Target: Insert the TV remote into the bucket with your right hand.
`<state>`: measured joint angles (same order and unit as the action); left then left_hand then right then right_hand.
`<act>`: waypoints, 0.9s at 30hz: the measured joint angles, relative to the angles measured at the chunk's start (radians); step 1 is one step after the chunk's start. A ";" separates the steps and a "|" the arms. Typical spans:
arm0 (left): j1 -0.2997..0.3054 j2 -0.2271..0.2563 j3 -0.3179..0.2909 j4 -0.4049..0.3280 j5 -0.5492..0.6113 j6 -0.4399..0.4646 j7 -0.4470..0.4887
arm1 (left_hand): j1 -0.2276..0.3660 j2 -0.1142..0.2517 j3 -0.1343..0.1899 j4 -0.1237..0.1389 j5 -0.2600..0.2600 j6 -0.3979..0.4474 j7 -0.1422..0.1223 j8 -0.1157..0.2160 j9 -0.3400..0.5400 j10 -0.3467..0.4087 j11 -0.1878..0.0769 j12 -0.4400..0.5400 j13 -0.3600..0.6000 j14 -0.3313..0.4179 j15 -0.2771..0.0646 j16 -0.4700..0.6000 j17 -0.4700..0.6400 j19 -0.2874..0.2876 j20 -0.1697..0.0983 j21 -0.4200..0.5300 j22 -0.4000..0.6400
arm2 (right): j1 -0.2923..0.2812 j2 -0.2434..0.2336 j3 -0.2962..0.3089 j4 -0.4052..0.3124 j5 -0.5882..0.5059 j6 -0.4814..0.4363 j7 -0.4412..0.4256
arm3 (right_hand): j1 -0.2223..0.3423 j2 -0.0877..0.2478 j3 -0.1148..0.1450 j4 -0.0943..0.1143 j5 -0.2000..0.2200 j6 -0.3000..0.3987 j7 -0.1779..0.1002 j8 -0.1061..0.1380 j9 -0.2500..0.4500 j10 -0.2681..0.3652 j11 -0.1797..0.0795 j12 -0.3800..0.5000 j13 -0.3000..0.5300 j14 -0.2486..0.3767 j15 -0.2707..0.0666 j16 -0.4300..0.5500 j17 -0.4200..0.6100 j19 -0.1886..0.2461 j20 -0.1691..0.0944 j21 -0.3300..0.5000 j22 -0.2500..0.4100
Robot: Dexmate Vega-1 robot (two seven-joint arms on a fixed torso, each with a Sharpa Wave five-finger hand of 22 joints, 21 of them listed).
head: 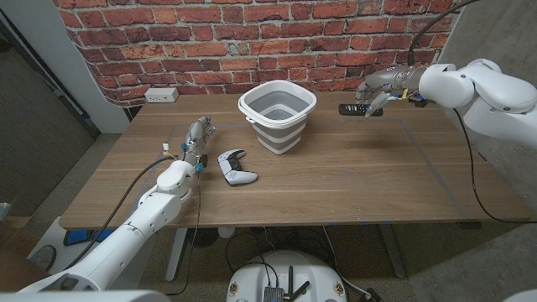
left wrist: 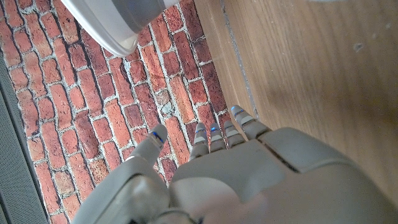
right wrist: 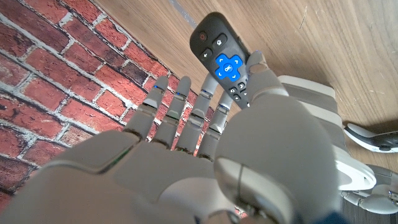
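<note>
The grey-and-white bucket (head: 277, 115) stands upright on the wooden worktop (head: 361, 172), near its far edge by the brick wall (head: 252, 38), with its mouth open to the top. The black TV remote (head: 353, 108) is to the right of the bucket, well apart from it and at about the height of its rim, held in the right robot hand (head: 379, 91). In the right wrist view the remote (right wrist: 224, 61) shows its blue buttons, and the thumb presses on its lower part while the other fingers (right wrist: 180, 118) reach out straight beside it; the right robot hand (right wrist: 217, 149) thus pinches the remote at one end. A white game controller (head: 237, 167) lies on the worktop in front of the bucket, a little to its left. The left robot hand (head: 198, 134) is above the worktop to the left of the bucket, beside the controller and apart from it. In the left wrist view its fingers (left wrist: 219, 134) are apart and hold nothing, and a part of the bucket (left wrist: 118, 22) shows before the brick wall. A white socket box (head: 161, 95) sits on the worktop against the wall, far left of the bucket.
</note>
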<state>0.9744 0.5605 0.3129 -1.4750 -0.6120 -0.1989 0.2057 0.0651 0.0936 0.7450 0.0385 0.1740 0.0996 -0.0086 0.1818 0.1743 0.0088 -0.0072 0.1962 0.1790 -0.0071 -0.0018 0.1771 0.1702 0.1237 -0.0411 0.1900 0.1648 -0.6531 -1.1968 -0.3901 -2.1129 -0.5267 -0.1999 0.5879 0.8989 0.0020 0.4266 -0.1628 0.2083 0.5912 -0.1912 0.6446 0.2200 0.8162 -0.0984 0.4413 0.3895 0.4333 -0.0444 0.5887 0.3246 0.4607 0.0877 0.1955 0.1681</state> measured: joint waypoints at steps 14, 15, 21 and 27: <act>-0.003 -0.003 0.005 0.008 0.002 -0.009 -0.010 | 0.000 0.000 0.000 0.000 0.000 0.004 0.004 0.000 0.000 0.000 0.000 0.000 0.000 0.000 0.000 0.000 0.000 0.000 0.000 0.000 0.000 | 0.112 0.062 -0.047 -0.012 0.007 -0.029 0.064 | 0.000 0.000 -0.004 0.004 0.008 0.000 0.000 -0.001 -0.002 0.005 0.005 0.000 0.001 0.002 -0.002 0.000 0.000 -0.005 0.005 -0.008 0.000; -0.003 -0.003 0.005 0.008 0.002 -0.009 -0.010 | 0.000 0.000 0.000 0.000 0.000 0.004 0.004 0.000 0.000 0.000 0.000 0.000 0.000 0.000 0.000 0.000 0.000 0.000 0.000 0.000 0.000 | 0.114 0.063 -0.047 -0.012 0.007 -0.029 0.064 | 0.000 0.000 -0.004 0.004 0.008 0.000 0.000 -0.001 -0.004 0.005 0.005 -0.001 0.001 0.004 -0.004 0.000 0.000 -0.005 0.005 -0.008 0.000; -0.005 -0.005 0.006 0.014 0.002 -0.013 -0.014 | 0.000 0.000 -0.001 -0.001 0.000 0.004 0.004 0.000 0.000 0.000 0.000 0.000 0.000 0.000 0.000 0.000 0.000 0.000 0.000 0.000 0.000 | 0.178 0.094 -0.073 0.001 0.002 -0.015 0.110 | 0.000 0.000 -0.004 0.004 0.008 0.000 0.000 -0.001 -0.005 0.005 0.005 -0.003 0.003 0.004 -0.004 0.000 0.000 -0.005 0.005 -0.008 0.000; -0.005 -0.006 0.007 0.016 0.002 -0.015 -0.015 | 0.000 0.000 -0.003 -0.003 0.000 0.004 0.004 0.000 0.000 0.000 0.000 0.000 0.000 0.000 0.000 0.000 0.000 0.000 0.000 0.000 0.000 | 0.240 0.125 -0.092 0.012 -0.003 0.000 0.143 | 0.000 0.000 -0.004 0.004 0.008 0.007 0.007 -0.003 -0.005 0.010 0.010 -0.004 0.004 0.023 -0.002 0.007 0.000 -0.005 0.005 -0.008 0.000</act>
<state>0.9692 0.5550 0.3196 -1.4591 -0.6101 -0.2136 0.1904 0.0651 0.0936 0.7421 0.0356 0.1740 0.1032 -0.0051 0.1818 0.1743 0.0088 -0.0072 0.1962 0.1790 -0.0071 -0.0018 0.1771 0.1701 0.1237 -0.0411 0.1900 0.1648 -0.4130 -1.0722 -0.4821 -2.1006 -0.5296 -0.1995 0.7310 0.8989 0.0020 0.4222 -0.1584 0.2164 0.5985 -0.1839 0.6420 0.2153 0.8259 -0.0888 0.4372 0.3934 0.4562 -0.0463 0.5956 0.3248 0.4554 0.0929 0.1878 0.1681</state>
